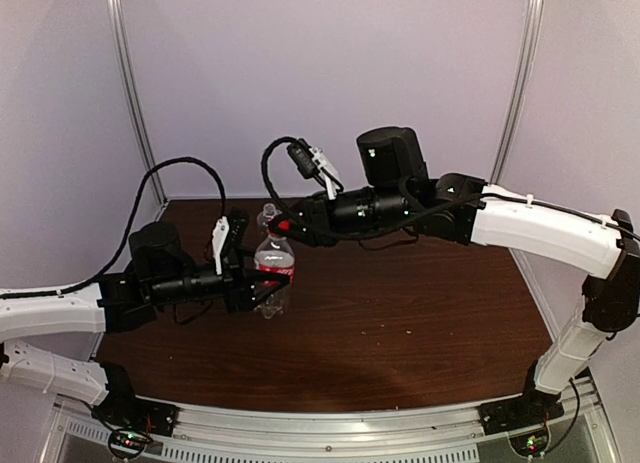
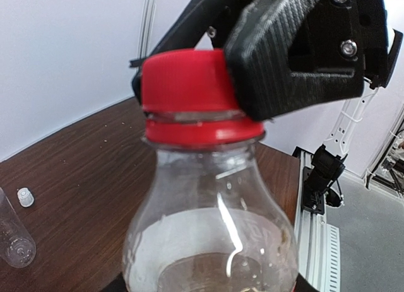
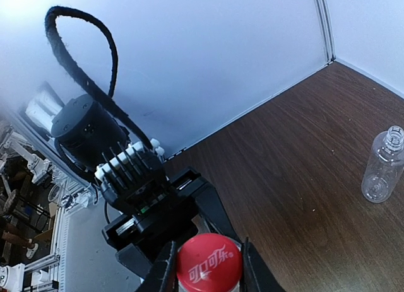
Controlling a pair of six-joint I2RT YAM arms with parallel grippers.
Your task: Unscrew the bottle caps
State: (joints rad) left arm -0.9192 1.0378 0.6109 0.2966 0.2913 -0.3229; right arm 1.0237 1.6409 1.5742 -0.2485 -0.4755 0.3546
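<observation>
The bottle with the red label (image 1: 273, 268) is held upright above the brown table, and my left gripper (image 1: 268, 285) is shut on its body. In the left wrist view its clear shoulder (image 2: 214, 241) fills the bottom and hides my left fingers. Its red cap (image 3: 208, 262) sits on the neck, with my right gripper (image 3: 208, 272) shut on it from the side, one finger on each side. The same red cap (image 2: 186, 84) shows with a right finger (image 2: 297, 58) pressed against it. The plain bottle (image 3: 383, 166) stands open-necked, apart from both grippers. A white cap (image 2: 25, 197) lies on the table beside the plain bottle (image 2: 14, 235).
The brown table (image 1: 400, 323) is bounded by pale walls at the back and sides. A metal rail (image 1: 330, 428) runs along its near edge under the arm bases. Black cables (image 1: 170, 168) loop above both arms.
</observation>
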